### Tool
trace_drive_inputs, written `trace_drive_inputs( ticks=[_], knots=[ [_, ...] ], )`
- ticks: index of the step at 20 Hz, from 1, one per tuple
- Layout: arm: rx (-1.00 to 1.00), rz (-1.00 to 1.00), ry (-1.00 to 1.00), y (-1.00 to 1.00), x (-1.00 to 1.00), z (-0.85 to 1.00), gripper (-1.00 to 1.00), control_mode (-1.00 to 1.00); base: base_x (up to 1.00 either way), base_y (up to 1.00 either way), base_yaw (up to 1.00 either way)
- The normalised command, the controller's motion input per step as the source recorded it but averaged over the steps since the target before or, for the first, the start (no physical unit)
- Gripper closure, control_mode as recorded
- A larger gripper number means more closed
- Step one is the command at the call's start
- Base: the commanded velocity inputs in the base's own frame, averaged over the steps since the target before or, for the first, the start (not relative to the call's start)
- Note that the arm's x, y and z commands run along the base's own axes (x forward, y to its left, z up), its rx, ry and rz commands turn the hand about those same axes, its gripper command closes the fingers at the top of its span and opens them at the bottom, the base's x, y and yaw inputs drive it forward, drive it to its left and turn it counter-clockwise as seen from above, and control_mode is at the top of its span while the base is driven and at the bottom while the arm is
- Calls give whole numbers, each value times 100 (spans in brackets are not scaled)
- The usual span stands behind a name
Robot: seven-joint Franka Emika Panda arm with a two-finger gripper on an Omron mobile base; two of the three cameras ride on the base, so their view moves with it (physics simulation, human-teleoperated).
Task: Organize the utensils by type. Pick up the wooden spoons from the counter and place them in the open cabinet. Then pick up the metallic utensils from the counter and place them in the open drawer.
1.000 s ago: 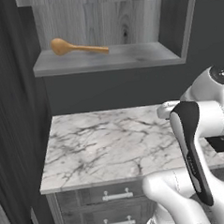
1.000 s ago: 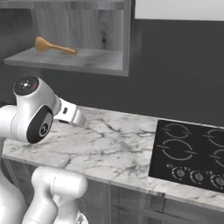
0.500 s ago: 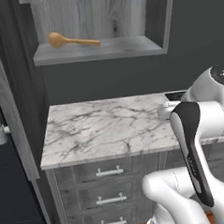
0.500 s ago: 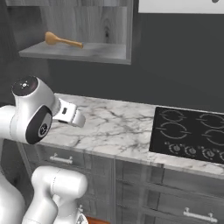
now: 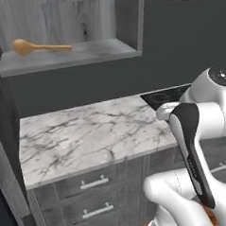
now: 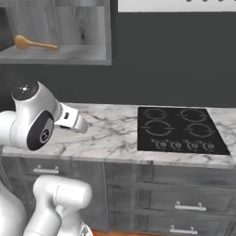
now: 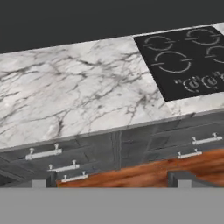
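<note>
In front of the worktop (image 7: 78,83) the gripper (image 7: 113,180) hangs spread and empty; with one spoon (image 5: 39,46) shelved, seek the next.

2 base views flanking the arm, hand view downward, all sharing the counter (image 5: 88,135).

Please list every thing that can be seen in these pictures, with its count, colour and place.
wooden spoon: one, orange-tan, lying on the shelf of the open cabinet.
open cabinet: one, grey wood-grain, on the wall above the counter.
counter: one, white marble with grey veins, over the drawers.
cooktop: one, black, set in the counter at the right.
drawers: several, grey with silver bar handles, all closed, under the counter.
floor: orange-brown wood, below the drawers.
end effector: one, dark tips, open, holding nothing.
</note>
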Motion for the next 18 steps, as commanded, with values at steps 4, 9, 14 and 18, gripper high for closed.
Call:
trace_drive_inputs(
  ticks=[4,9,14,18],
  knots=[
    [0,0,0,0,0,0,-100,100,0,-48,-83],
    [0,0,0,0,0,0,-100,100,0,-37,-86],
    [0,0,0,0,0,0,-100,100,0,-48,-84],
    [0,0,0,0,0,0,-100,100,0,-69,-80]
  ],
)
